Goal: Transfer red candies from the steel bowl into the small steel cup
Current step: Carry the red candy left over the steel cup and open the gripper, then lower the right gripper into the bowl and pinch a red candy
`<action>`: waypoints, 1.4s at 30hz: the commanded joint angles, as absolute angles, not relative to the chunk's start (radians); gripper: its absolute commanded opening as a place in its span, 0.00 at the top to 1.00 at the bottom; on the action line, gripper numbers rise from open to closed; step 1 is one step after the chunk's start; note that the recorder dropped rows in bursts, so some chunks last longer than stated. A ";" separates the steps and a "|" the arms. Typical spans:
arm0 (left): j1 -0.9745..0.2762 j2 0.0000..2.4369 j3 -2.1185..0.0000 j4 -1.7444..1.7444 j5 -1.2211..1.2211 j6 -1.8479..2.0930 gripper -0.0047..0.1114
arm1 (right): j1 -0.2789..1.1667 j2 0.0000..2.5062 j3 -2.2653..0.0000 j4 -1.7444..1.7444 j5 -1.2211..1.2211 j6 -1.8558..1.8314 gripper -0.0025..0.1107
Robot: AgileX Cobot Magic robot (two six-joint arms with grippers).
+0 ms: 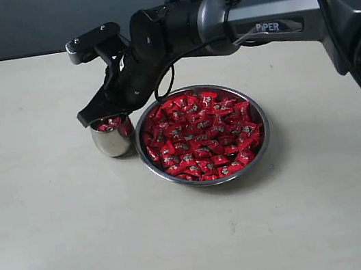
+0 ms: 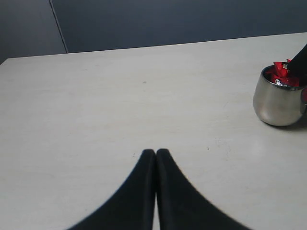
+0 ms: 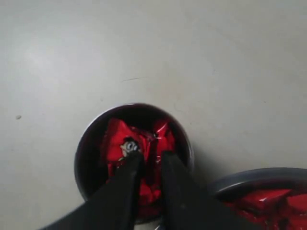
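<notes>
While red candies point(image 1: 200, 134) are filling the steel bowl point(image 1: 264, 136), a few are lying in the small steel cup point(image 1: 111, 141) touching its left side. The right wrist view is showing the right claw point(image 3: 150, 155) slightly parted over them. The left claw point(image 2: 156, 152) is sitting clenched over the counter point(image 1: 58, 232).

Soft diffuse light, faint shadow beside the steel bowl point(image 1: 266, 131), blurry right wrist view.
</notes>
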State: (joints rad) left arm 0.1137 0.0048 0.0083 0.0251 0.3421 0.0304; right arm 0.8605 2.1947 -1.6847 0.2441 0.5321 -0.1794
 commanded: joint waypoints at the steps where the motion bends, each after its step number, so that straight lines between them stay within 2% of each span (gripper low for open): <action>1: 0.108 0.000 0.000 0.027 0.335 0.029 0.96 | 0.858 2.192 -1.690 0.243 0.531 -0.179 0.65; 12: 0.108 0.000 0.000 0.027 0.335 0.029 0.96 | 0.858 2.149 -1.690 0.210 0.587 -0.179 0.72; 22: 0.108 0.000 0.000 0.027 0.335 0.029 0.96 | 0.858 2.133 -1.690 0.184 0.593 -0.169 0.65; 27: 0.108 0.000 0.000 0.027 0.335 0.029 0.96 | 0.858 2.084 -1.687 0.098 0.697 -0.120 0.65; 32: 0.108 0.000 0.000 0.027 0.335 0.029 0.96 | 0.838 2.020 -1.589 -0.049 0.719 -0.021 0.65; 42: 0.108 0.000 0.000 0.027 0.335 0.029 0.96 | 0.754 1.963 -1.350 -0.058 0.567 0.000 0.65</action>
State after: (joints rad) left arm 0.1137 0.0048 0.0083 0.0251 0.3421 0.0304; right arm 0.7731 1.9746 -1.3872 -0.0450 0.6173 0.0000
